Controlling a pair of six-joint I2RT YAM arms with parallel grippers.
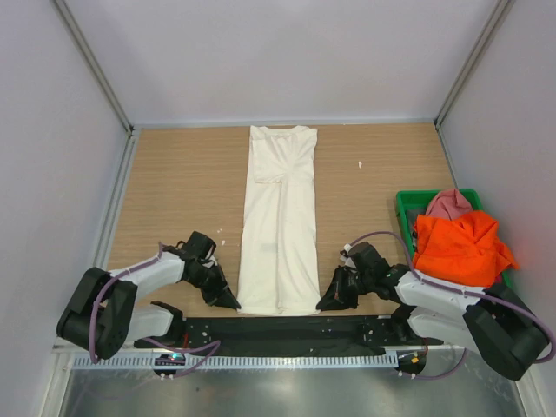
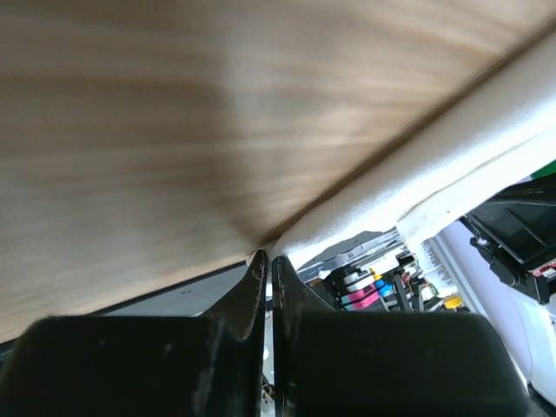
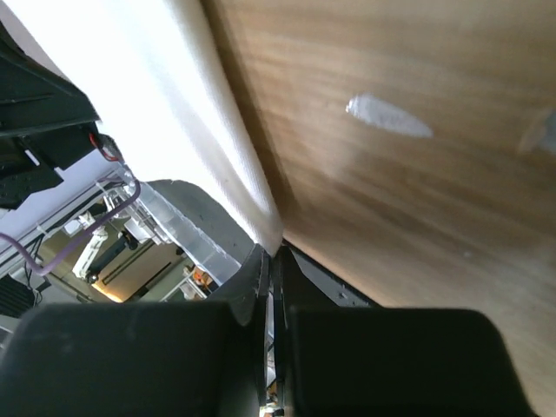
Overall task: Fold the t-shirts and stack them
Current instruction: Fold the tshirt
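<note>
Green bin [image 1: 405, 205] at 4 o'clock – mostly hidden under orange shirt [image 1: 459, 248]; near corner behind right arm [image 1: 452, 300]. Pink shirt [image 1: 449, 205] – only top bump shows, rest behind orange shirt. White speck [image 1: 360, 164] on table [image 1: 174, 191] at 1 o'clock too small to tell. Left wrist view: wood blurry, cream shirt [image 2: 452, 165] cut off at 3 o'clock edge. Cloth sits inside left gripper [image 2: 266, 261] and right gripper [image 3: 269, 256].
</note>
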